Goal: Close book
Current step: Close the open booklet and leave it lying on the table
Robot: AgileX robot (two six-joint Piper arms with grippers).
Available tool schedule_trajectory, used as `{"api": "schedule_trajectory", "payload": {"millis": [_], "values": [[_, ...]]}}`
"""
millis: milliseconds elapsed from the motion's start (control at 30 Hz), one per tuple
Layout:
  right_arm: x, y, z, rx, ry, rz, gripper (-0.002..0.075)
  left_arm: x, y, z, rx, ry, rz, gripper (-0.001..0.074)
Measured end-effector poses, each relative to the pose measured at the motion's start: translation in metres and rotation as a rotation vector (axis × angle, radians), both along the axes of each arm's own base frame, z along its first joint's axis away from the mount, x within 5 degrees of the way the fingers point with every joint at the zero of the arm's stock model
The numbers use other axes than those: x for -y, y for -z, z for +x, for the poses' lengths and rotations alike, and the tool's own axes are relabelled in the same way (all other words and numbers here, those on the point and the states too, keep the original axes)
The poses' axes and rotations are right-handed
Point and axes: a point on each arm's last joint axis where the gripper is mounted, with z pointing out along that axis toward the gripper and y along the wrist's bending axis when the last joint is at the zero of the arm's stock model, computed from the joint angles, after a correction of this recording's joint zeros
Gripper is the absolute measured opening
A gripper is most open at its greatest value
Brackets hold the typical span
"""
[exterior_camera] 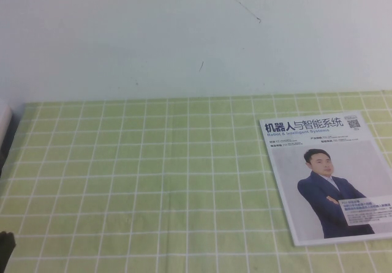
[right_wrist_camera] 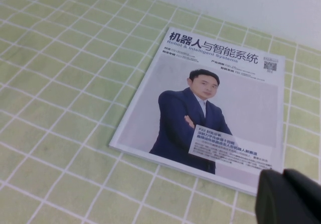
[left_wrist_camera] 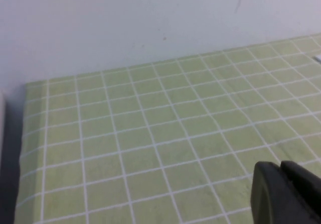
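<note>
Our right gripper (right_wrist_camera: pixel 290 198) hovers just off the near corner of the book (exterior_camera: pixel 331 178); we cannot tell whether it is released or clenched. The book lies closed, cover up, at four o'clock on the green checked cloth (exterior_camera: pixel 135 175). Our left gripper (left_wrist_camera: pixel 286 194) hangs over bare cloth toward eight o'clock, and we cannot tell its state either.
</note>
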Motion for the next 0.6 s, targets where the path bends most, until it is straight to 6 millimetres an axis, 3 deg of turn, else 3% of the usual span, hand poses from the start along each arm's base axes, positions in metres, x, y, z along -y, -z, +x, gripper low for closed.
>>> {"api": "schedule_trajectory", "payload": {"millis": [200, 600], "values": [[0.0, 0.0, 0.0, 0.0, 0.0, 0.0, -0.0003, -0.011, 0.044, -0.016, 0.068, -0.121, -0.126, -0.0004], [0.0, 0.0, 0.0, -0.001, -0.001, 0.005, -0.0003, -0.018, 0.06, -0.024, -0.043, -0.202, -0.096, -0.0004]]}}
